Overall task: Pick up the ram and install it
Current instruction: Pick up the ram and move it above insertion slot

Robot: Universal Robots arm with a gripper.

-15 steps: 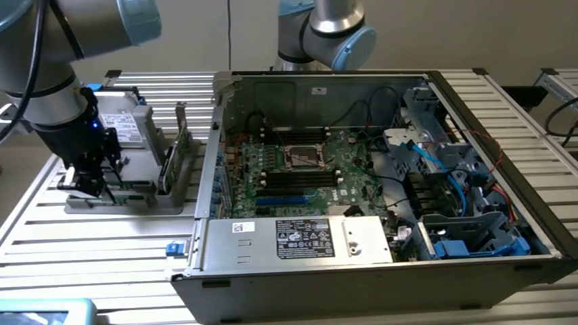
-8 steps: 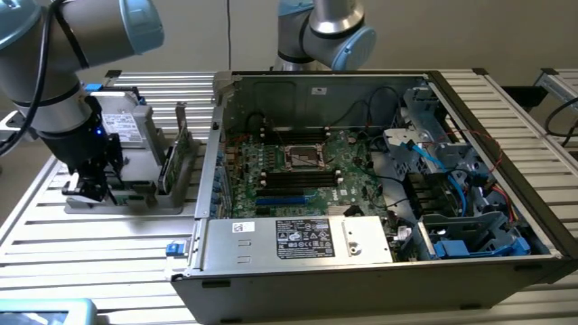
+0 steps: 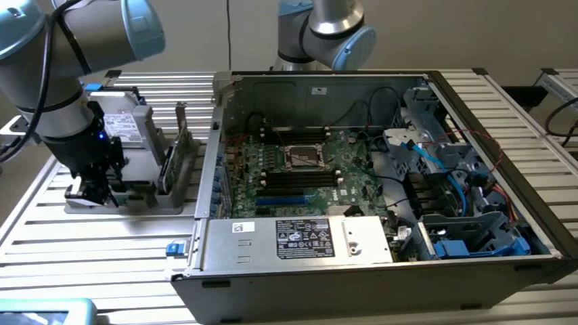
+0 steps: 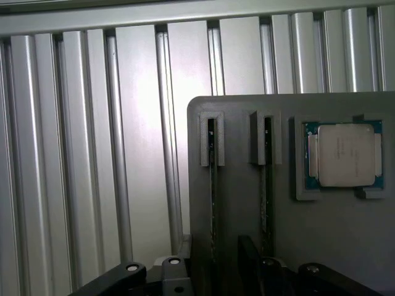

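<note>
At nine o'clock of the case (image 3: 298,95), the hand (image 3: 91,191) is held apart, empty, over the ram (image 4: 213,203), stood edge-up in a slotted holder (image 4: 241,203) for gripping.

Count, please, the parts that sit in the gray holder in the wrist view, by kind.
ram sticks, on edge in slots: 2
processor chip: 1
Total: 3
</note>
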